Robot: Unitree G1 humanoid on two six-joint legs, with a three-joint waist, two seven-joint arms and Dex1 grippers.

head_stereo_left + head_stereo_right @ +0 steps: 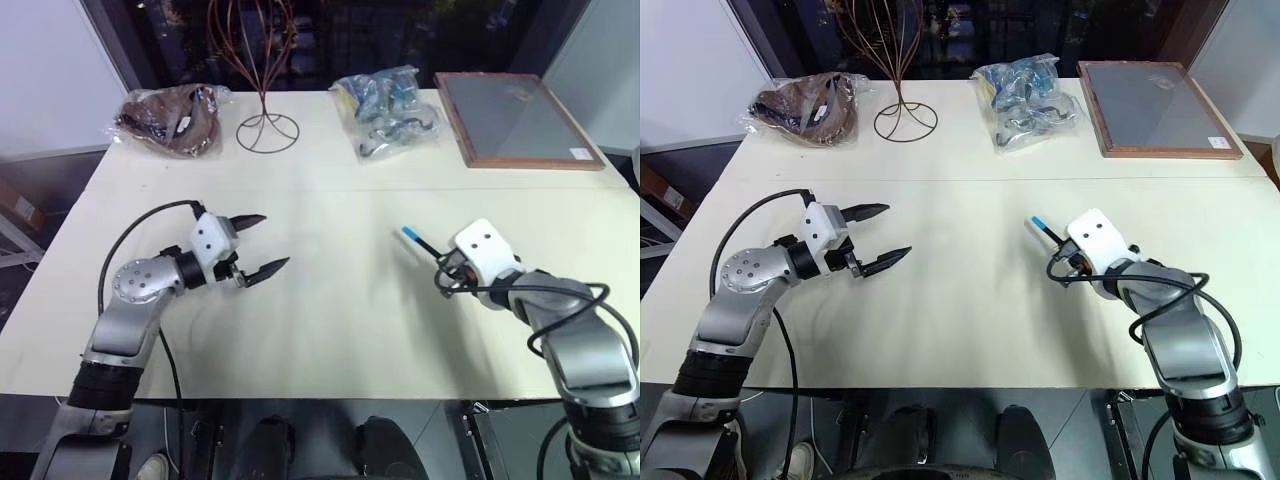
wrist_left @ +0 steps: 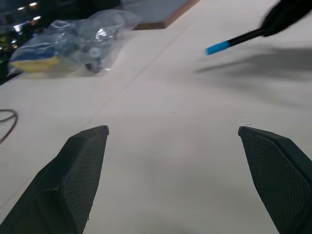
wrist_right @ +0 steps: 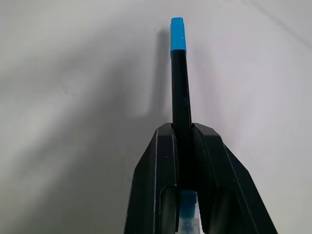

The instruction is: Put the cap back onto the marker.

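Cap (image 3: 178,35) seated on the marker (image 3: 181,92); capping looks done.
Right gripper (image 3: 183,127) pinches the marker; left gripper (image 1: 262,245), well apart from it, stands spread, empty; next, likely setting it down.

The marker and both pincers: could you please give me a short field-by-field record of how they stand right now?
marker: thin black stick, held above the table, sticking out past the fingers
cap: blue, on the marker's far end
right pincer: shut on the marker
left pincer: open, holding nothing, fingers apart over the table
gap: the two pincers are well apart
far edge: bagged items, wire stand, framed board
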